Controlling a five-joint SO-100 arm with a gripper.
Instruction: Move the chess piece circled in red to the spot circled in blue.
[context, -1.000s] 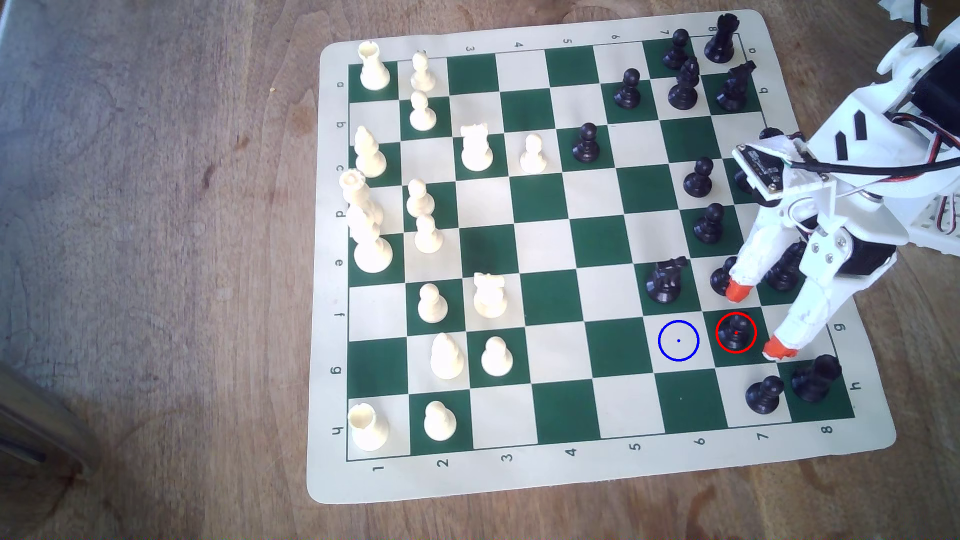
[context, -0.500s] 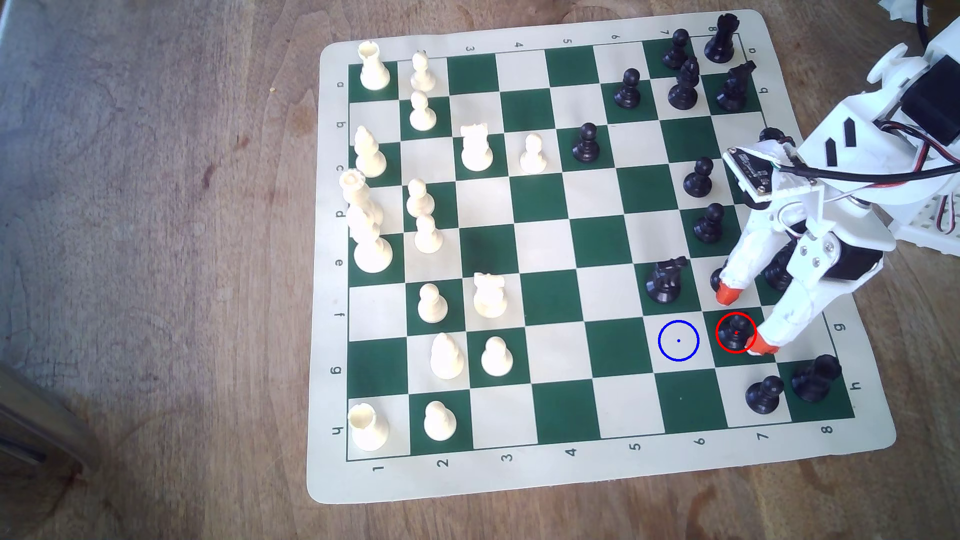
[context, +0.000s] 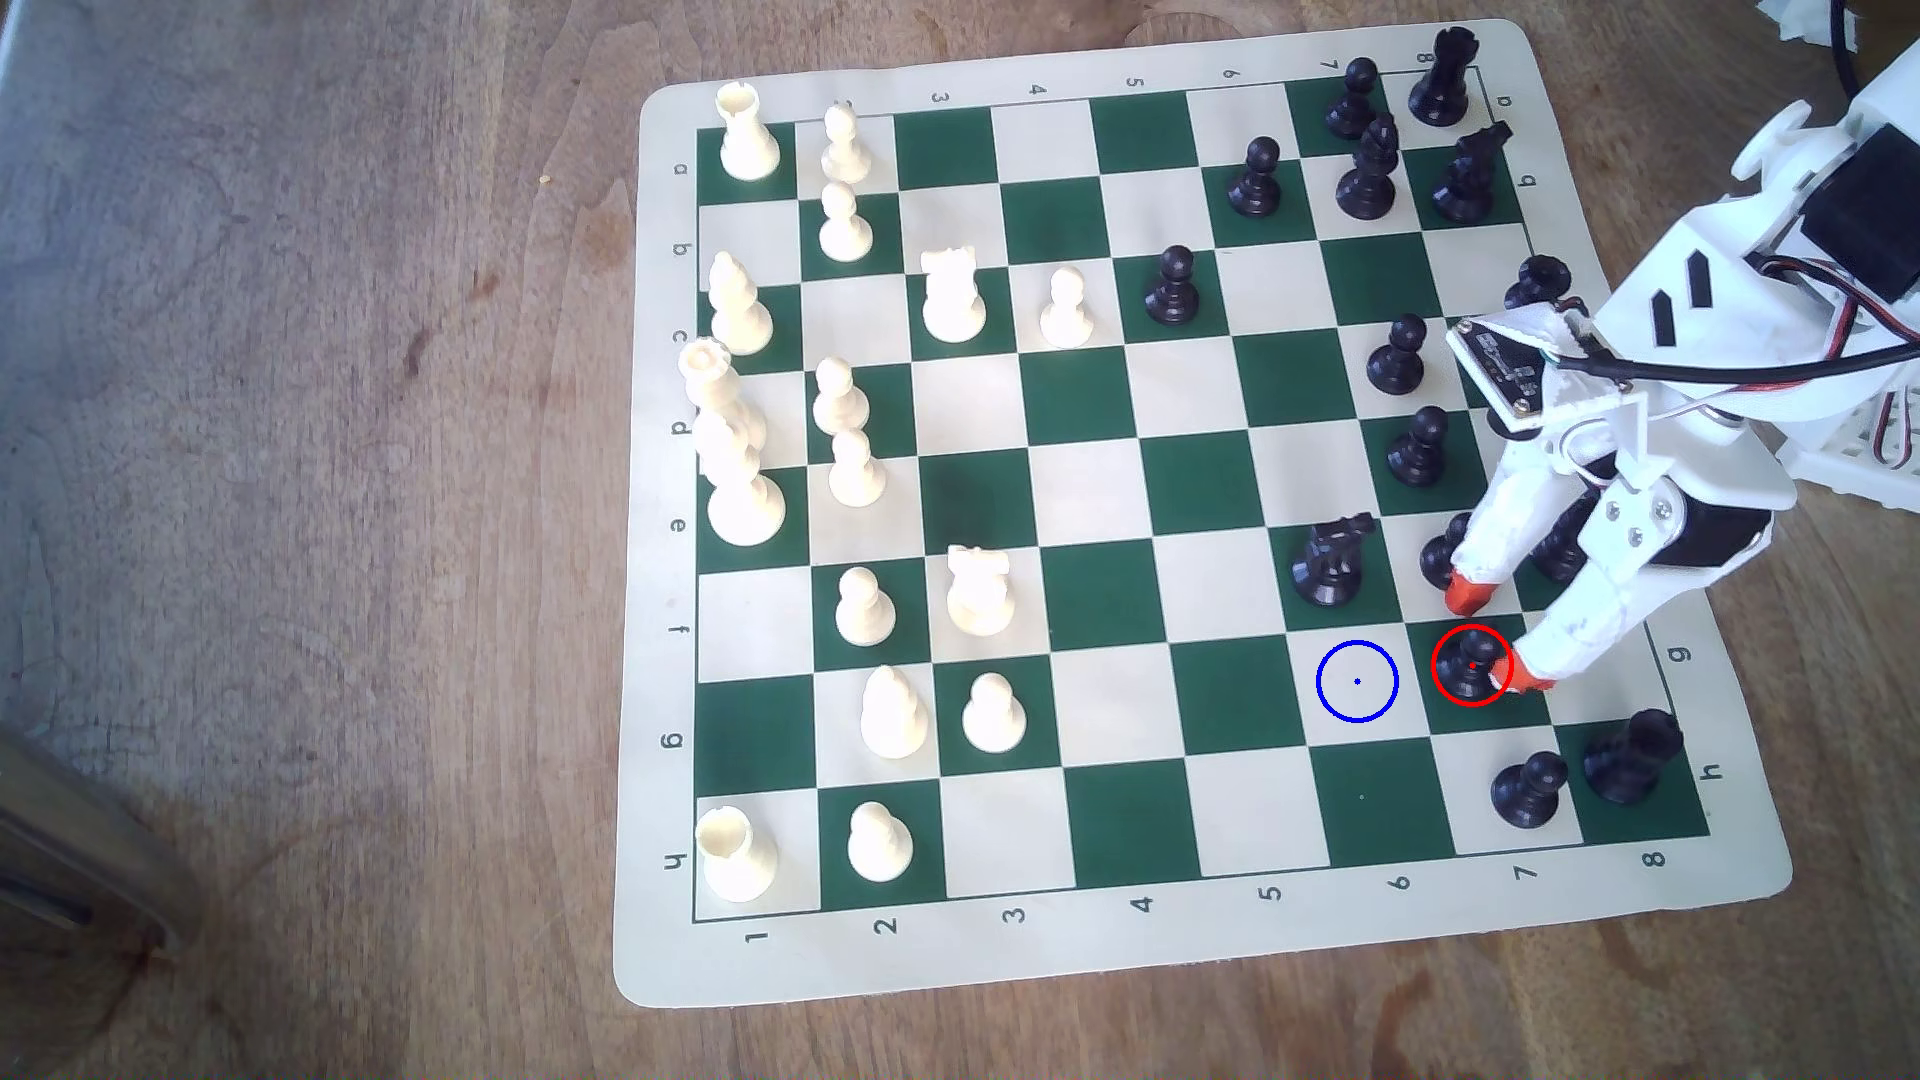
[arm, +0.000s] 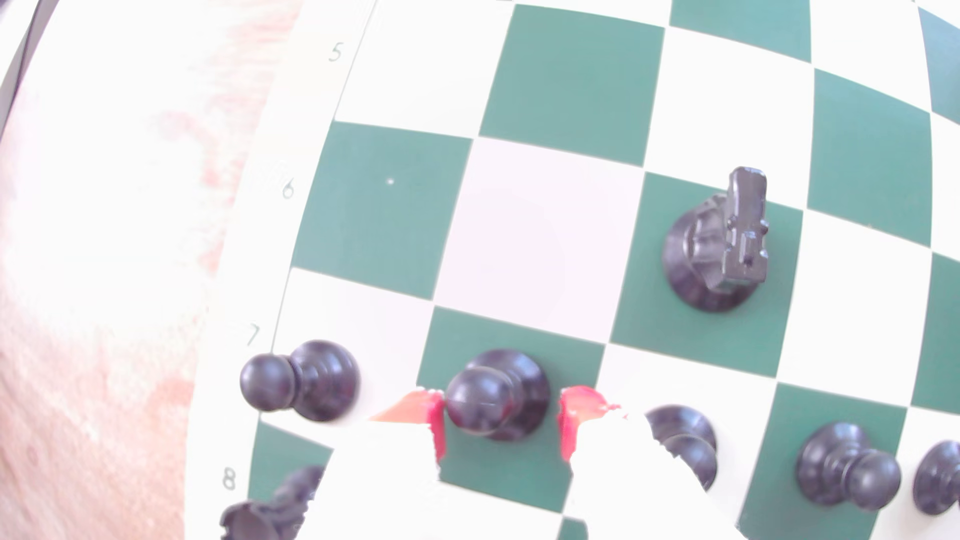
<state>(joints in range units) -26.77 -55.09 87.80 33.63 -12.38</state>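
On the red-ringed dark green square stands the pawn (context: 1471, 665) (arm: 493, 397), upright, its long axis vertical, head up. The end effector (context: 1492, 636) (arm: 501, 420) straddles it, spread open: one orange fingertip (context: 1519, 677) touches its 3 o'clock side, the other sits apart at 12 o'clock. The white arm (context: 1704, 312) slopes down from 1 o'clock. The blue-ringed cream spot (context: 1357, 681) lies at 9 o'clock, one square over, bare. A knight (context: 1332, 561) stands at 10 o'clock.

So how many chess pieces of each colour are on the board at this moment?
white pieces: 16
black pieces: 15 that can be made out; the arm covers some squares and may hide more
Total: 31 visible
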